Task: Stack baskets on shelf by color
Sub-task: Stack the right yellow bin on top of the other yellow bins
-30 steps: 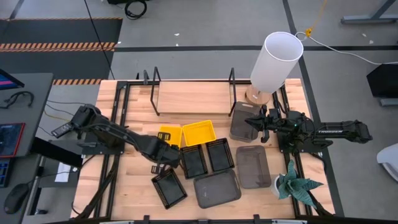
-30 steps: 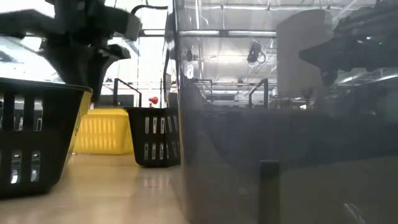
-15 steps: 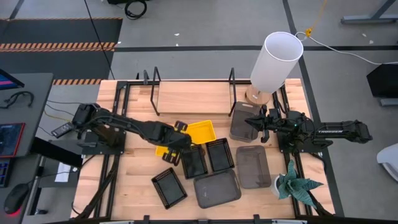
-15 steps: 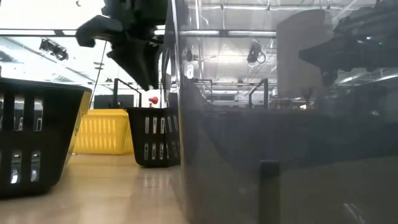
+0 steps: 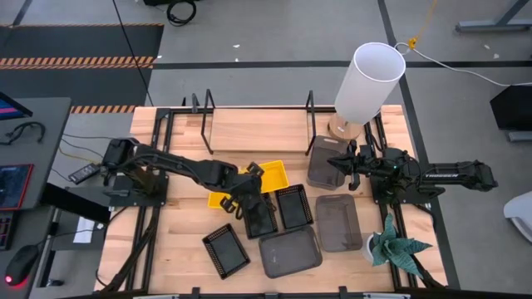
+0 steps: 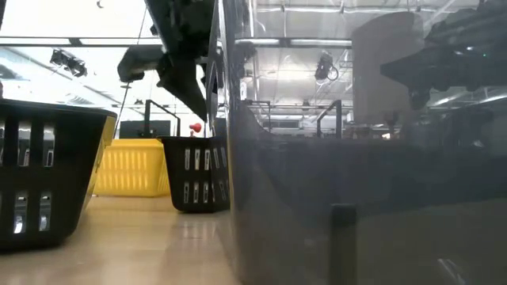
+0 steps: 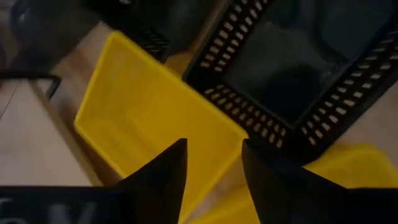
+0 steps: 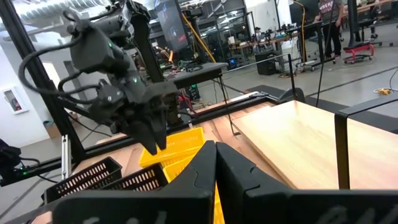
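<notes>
My left gripper [image 5: 252, 181] [image 7: 214, 146] is open and hovers above the table's middle. It is over the gap between a yellow basket [image 7: 149, 121] and a black mesh basket [image 7: 292, 74], and touches nothing. Two yellow baskets [image 5: 268, 175] [image 5: 219, 200] lie flat on the tabletop, and the arm partly covers one. Three black mesh baskets [image 5: 259, 218] [image 5: 293, 206] [image 5: 226, 251] lie nearer the table's front. Grey baskets [image 5: 289, 252] [image 5: 338, 223] [image 5: 322, 162] lie to the right. My right gripper [image 5: 334, 163] [image 8: 216, 149] is shut above the far grey basket. The shelf [image 5: 258, 129] stands at the far edge.
A tall white lamp [image 5: 370, 81] stands on the far right corner, beside the shelf's black brackets [image 5: 309, 106]. A small potted plant [image 5: 396, 247] sits at the near right. The low view is half filled by a grey basket's wall [image 6: 364, 206]. Bare wood shows at the near left.
My left gripper has moved toward the table's right and slightly toward the far edge. It went from beside the left yellow basket to above the spot where the yellow and black baskets meet. It has stayed raised and open. The baskets and the right arm have kept still.
</notes>
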